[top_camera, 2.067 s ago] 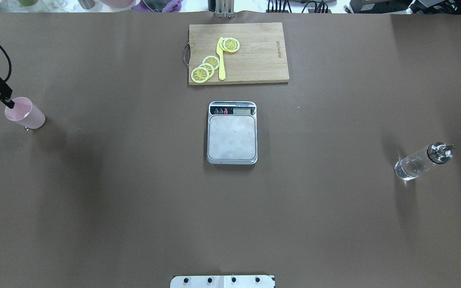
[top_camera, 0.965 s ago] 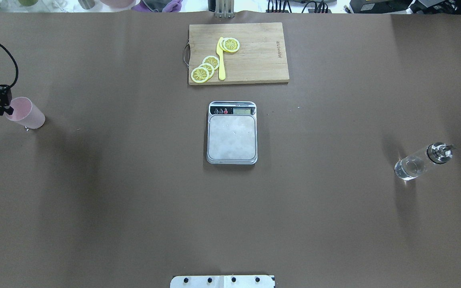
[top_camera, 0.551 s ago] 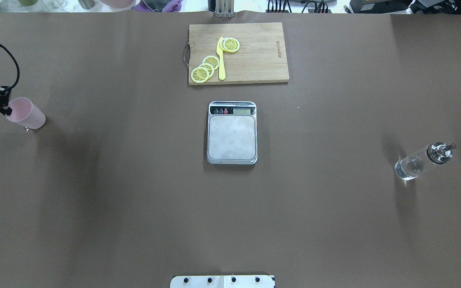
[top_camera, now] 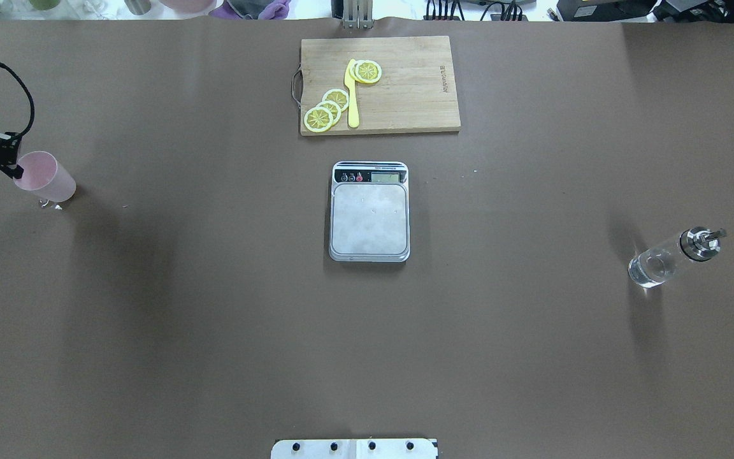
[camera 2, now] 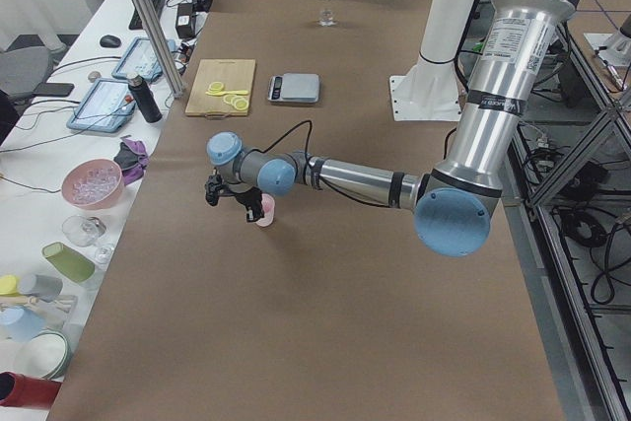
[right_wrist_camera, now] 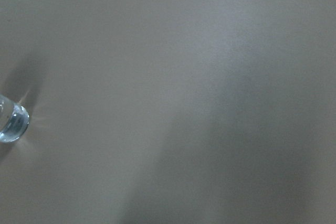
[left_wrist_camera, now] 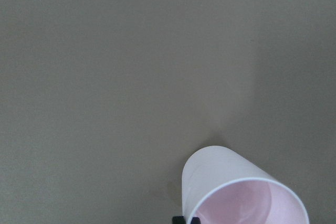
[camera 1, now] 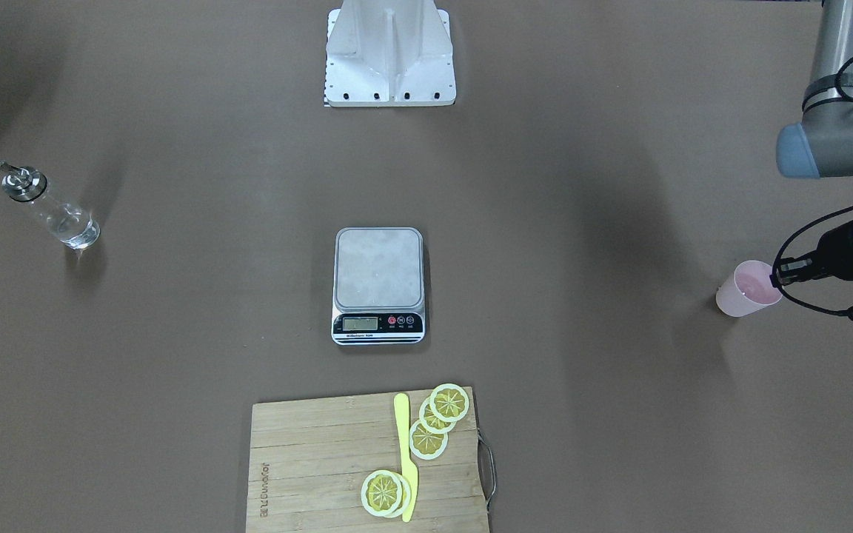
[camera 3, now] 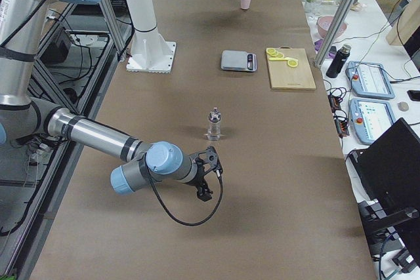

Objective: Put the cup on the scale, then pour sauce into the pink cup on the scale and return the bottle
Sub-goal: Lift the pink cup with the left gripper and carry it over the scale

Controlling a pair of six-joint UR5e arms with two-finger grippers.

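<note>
Left fingers [top_camera: 16, 170] clamped on the rim of the pink cup [top_camera: 45, 177], far left of overhead view, well apart from the scale [top_camera: 369, 220] mid-frame on the counter [top_camera: 214, 319]. Cutting board [top_camera: 405, 95] with lemon slices [top_camera: 327, 109] and a yellow knife [top_camera: 352, 95] just above the scale. Bottle [top_camera: 660, 262] upright at far right. Right fingers [camera 3: 205, 180]: can't tell if apart or together.

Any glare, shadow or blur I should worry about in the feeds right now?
Overhead exterior: bottle glints brightly at its base; broad soft shadows darken the table near both ends. Right wrist-mounted: soft and nearly featureless, only the bottle's base at the left edge. Left wrist-mounted: cup rim crisp, cropped by the bottom edge.
</note>
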